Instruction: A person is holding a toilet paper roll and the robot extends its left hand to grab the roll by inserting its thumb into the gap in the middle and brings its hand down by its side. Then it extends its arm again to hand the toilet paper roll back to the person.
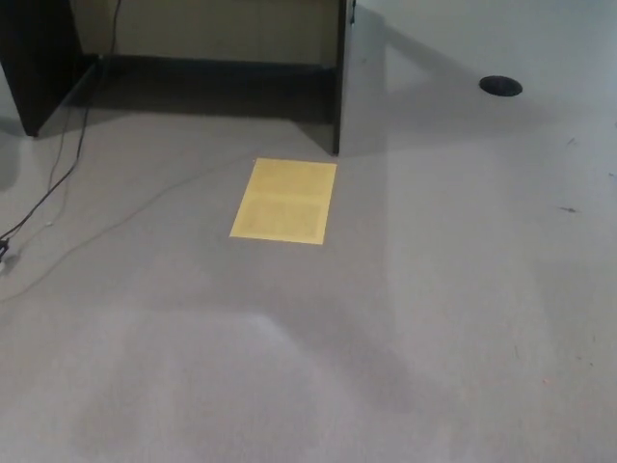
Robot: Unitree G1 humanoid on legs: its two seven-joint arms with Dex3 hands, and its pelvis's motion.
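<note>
Across the whole frame: you see mostly grey carpet (318, 367); no part of the robot shows.
Left hand: out of the picture, so you cannot tell whether its fingers are spread, closed or holding anything.
Right hand: also out of the picture; you cannot tell its state either.
Toilet paper roll: you will not find it anywhere in this view, and no person shows.
Centre of frame: a yellow rectangular sheet (284, 201) lies flat on the carpet, slightly skewed, with a faint crease line across its middle.
Just above the sheet: the lower edge of a dark vertical panel (338, 87) comes down to the carpet near the sheet's upper right corner, apart from it.
Top of frame: a pale wall (212, 29) with a dark shadowed band beneath it.
Upper left: a black furniture side (39, 58) stands on the carpet.
Left edge: thin dark cables (58, 174) trail down across the carpet towards the frame's edge.
Upper right: a small black round disc (500, 86) sits on the carpet, well apart from the sheet.
</note>
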